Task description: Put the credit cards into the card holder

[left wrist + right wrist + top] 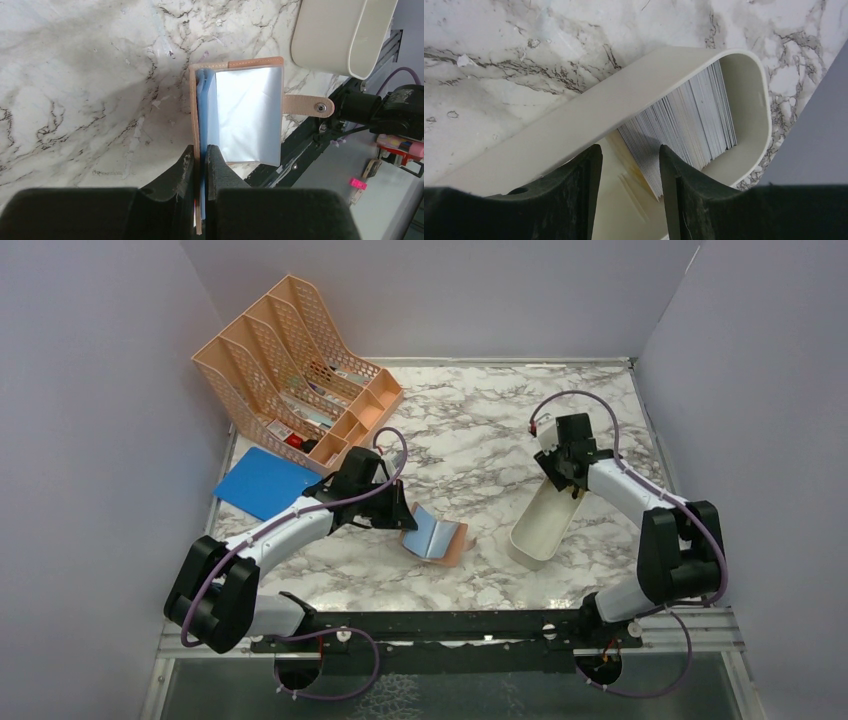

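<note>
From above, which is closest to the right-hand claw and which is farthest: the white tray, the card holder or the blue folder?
1. White tray, directly beneath the right gripper.
2. The card holder, mid-table, off to the gripper's left.
3. Blue folder, at the table's far left edge.

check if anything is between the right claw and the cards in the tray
Nothing visible does. The right claw hangs open directly over the credit cards, which stand in a stack in the white tray. The tray has no cover over them.
</note>
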You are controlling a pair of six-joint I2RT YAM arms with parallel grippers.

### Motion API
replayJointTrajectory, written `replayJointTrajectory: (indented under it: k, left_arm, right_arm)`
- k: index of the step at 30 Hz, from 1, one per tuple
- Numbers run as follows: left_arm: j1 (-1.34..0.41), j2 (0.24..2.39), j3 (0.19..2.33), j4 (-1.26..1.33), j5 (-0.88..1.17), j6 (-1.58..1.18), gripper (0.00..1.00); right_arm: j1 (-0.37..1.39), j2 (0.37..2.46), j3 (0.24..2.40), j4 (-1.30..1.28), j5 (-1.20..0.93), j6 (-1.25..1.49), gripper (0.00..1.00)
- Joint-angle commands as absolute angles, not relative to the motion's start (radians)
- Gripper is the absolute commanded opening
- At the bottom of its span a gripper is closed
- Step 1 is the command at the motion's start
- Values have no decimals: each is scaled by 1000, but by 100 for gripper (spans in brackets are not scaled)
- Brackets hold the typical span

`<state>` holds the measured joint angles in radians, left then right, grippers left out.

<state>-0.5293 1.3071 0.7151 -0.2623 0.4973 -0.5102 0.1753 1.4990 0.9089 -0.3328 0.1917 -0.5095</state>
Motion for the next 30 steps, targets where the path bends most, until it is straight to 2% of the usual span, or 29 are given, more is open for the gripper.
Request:
replayJointTrajectory:
  k: [1,11,21,30]
  left_arm:
    - [-525,1306,748,-254,554,-492,8]
    - [-523,1297,744,-252,560,-490,8]
    - [-523,1295,742,-251,557,-491,8]
    - [-523,1290,738,-249,548,-495,8]
  right_arm:
    - [170,1528,882,-287,209,-559,51]
    - [170,1561,871,-212,341,-584,49]
    - [170,1520,894,-252,310,-564,29]
    - [170,1508,918,-281,312,-533,18]
